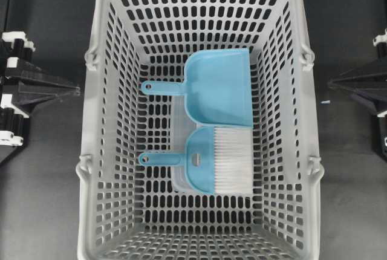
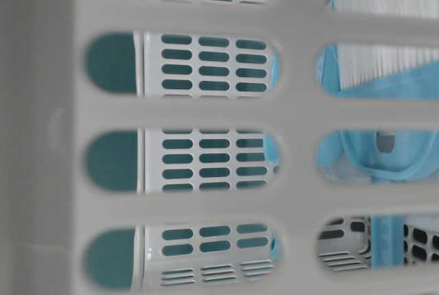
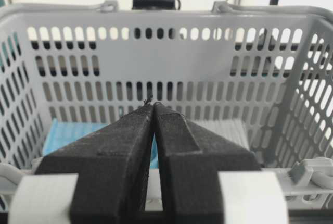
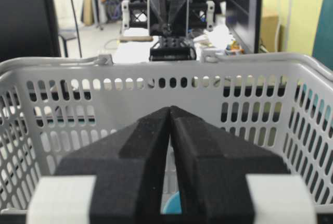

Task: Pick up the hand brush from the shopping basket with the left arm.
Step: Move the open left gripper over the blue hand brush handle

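A big grey shopping basket [image 1: 199,6] sits on the dark tabletop [image 1: 42,199], right in the middle between my two arms. It has holes all over its walls and floor.

The hand brush [image 1: 208,161] lies flat on a clear plastic thing in the basket. It is blue, with white bristles that fan out to the right when I look from above. Its thin handle points to the left, toward my left arm. Just above it in that view lies a blue dustpan [image 1: 214,87], and its handle points left too. The brush and the dustpan are so close that they look like they touch.

My left claw [image 3: 152,107] is clenched tight, and its two black tips press together. It holds nothing. It is outside the basket, by the left wall, pointing at it. Through the holes I can see a bit of blue and white inside.

My right claw [image 4: 170,110] is clenched tight too, and it is empty. It is outside the basket on the other side.
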{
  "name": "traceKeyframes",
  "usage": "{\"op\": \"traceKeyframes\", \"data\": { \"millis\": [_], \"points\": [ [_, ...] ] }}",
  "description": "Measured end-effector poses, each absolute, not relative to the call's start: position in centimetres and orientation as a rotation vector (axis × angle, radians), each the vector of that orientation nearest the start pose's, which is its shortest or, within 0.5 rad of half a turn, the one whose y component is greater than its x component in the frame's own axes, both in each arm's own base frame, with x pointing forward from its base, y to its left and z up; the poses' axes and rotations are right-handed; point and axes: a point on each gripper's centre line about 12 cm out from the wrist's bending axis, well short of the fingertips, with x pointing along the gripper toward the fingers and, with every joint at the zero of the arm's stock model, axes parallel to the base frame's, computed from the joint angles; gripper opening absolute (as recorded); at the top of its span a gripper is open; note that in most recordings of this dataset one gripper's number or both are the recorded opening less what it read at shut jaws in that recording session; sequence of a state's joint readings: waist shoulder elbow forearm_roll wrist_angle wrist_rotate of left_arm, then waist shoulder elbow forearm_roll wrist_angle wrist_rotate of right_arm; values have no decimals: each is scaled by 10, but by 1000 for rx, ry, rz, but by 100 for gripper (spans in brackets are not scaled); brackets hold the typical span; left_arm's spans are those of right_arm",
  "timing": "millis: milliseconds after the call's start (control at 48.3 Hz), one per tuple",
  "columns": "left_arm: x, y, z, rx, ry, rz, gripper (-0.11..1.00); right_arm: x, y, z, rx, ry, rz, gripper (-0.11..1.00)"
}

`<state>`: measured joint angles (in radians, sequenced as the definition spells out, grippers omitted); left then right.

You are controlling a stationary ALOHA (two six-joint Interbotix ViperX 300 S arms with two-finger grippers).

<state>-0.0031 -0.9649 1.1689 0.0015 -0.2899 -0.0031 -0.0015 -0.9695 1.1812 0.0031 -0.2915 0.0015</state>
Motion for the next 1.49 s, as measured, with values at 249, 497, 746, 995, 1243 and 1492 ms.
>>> {"op": "traceKeyframes", "data": {
  "millis": [249, 497, 746, 995, 1243, 1492],
  "points": [
    [212, -3, 322, -41, 39, -12, 0, 198, -1, 291, 18, -71, -4, 0],
    [247, -18, 350, -50, 319, -54, 0, 199, -1, 289, 20, -51, -5, 0],
    [292, -30, 361, -29, 657, -58, 0, 199, 0, 284, 18, -8, 0, 0],
    [331, -36, 353, -11, 871, -45, 0, 200, 1, 279, 18, 98, 2, 0],
    [352, -41, 341, 4, 988, -45, 0, 199, 1, 274, 15, 137, 3, 16],
    [365, -48, 322, -5, 1048, -40, 23, 199, 1, 273, 30, 150, 5, 78]
  ]
}}
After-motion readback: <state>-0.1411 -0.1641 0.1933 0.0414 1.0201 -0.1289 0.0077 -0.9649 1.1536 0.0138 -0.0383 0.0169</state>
